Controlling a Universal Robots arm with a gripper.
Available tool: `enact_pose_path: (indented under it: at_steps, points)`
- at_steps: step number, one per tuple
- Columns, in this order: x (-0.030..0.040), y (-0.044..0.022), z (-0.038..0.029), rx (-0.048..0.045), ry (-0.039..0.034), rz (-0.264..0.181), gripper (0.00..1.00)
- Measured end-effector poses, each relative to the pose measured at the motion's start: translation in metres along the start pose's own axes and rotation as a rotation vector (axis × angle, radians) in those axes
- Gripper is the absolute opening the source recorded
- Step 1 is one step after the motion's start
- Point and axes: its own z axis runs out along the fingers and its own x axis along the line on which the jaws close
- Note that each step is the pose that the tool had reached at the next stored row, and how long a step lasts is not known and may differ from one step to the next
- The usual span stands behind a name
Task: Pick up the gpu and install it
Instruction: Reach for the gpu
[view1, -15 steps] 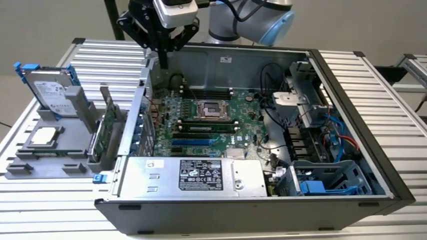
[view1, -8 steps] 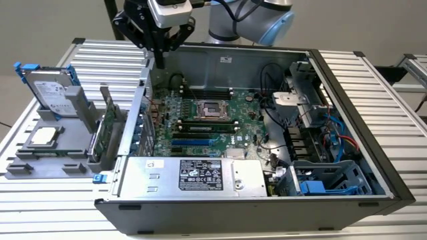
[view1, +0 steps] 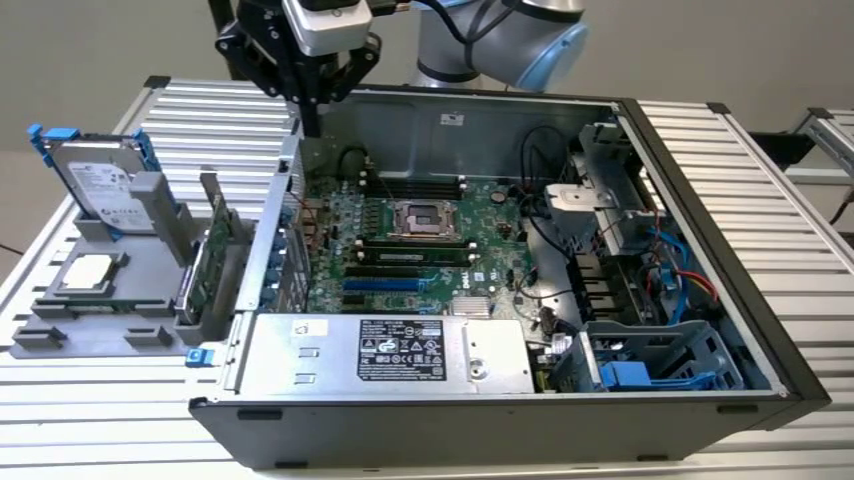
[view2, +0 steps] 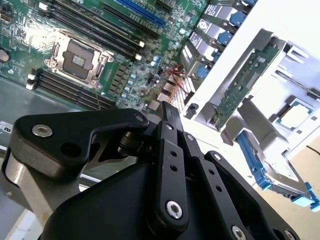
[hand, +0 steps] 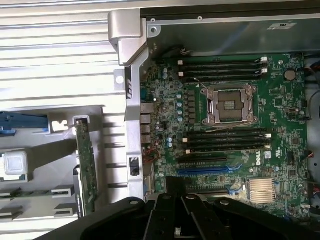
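**A:** How does the pincer (view1: 310, 128) stand?

**B:** Its fingers are brought together, tip against tip, with nothing between them. In the exterior view it points straight down over the far corner of the case (view1: 400, 435), on the exterior view's left. It is above the rim, and I can see no contact with anything.

**A:** And from the wrist?

**B:** In both wrist views the black linkage narrows to one joined tip. In the first wrist view the pincer (hand: 175, 179) hangs over the board (hand: 225, 125) inside the case, close to the slotted wall.

**A:** Where is the gpu (view1: 214, 255)?

**B:** Outside the case, just beside that slotted wall. It stands on edge in a slot of the grey holder (view1: 134, 320), not yet picked up. The first wrist view shows it as a narrow green strip (hand: 86, 170), well apart from the pincer.

**A:** What else is on the holder?

**B:** A drive (view1: 100, 185) in a blue frame stands upright, farther from the case than the gpu. A chip (view1: 83, 275) lies flat, also on the side away from the case.

**A:** And inside the case?

**B:** The board lies on the case's floor with an open socket (view1: 424, 218) near its middle. A silver box (view1: 387, 350) runs along the case's near wall.
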Motion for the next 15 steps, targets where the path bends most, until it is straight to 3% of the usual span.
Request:
enact_pose_path:
  at_steps: [15]
  points:
    - [0.0115, -0.0009, 0.0001, 0.0001, 0.0012, 0.0, 0.0]
